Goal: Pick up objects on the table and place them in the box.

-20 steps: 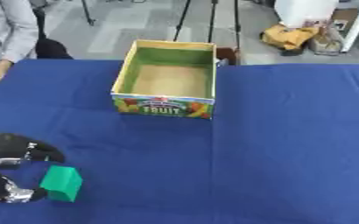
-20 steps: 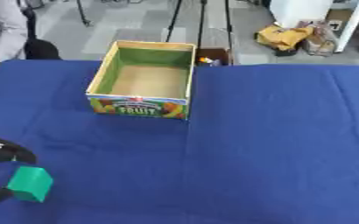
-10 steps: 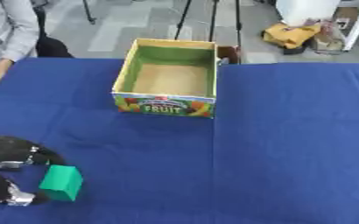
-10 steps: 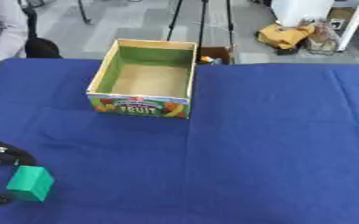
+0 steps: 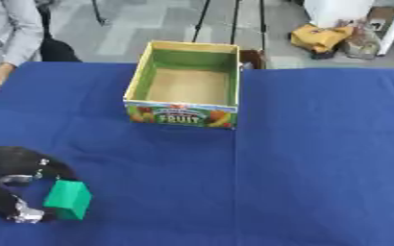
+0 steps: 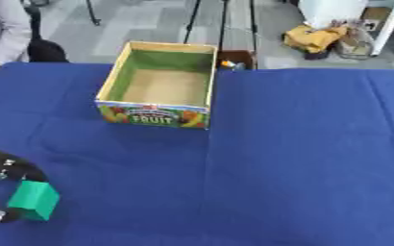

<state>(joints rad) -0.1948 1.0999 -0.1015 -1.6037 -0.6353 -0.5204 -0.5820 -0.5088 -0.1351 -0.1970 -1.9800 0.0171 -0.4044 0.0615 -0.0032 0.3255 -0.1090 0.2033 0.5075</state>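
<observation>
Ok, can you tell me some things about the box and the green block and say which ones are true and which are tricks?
1. The box is empty inside. True.
2. The green block is already in the box. False: it sits near the table's near left corner, at the robot's left hand.
3. The box has the word FRUIT on its front. True.
4. The table has a red cloth. False: the cloth is blue.
5. The robot's right hand is reaching for the block. False: no right hand shows; the left hand's fingers curl round the block.
</observation>
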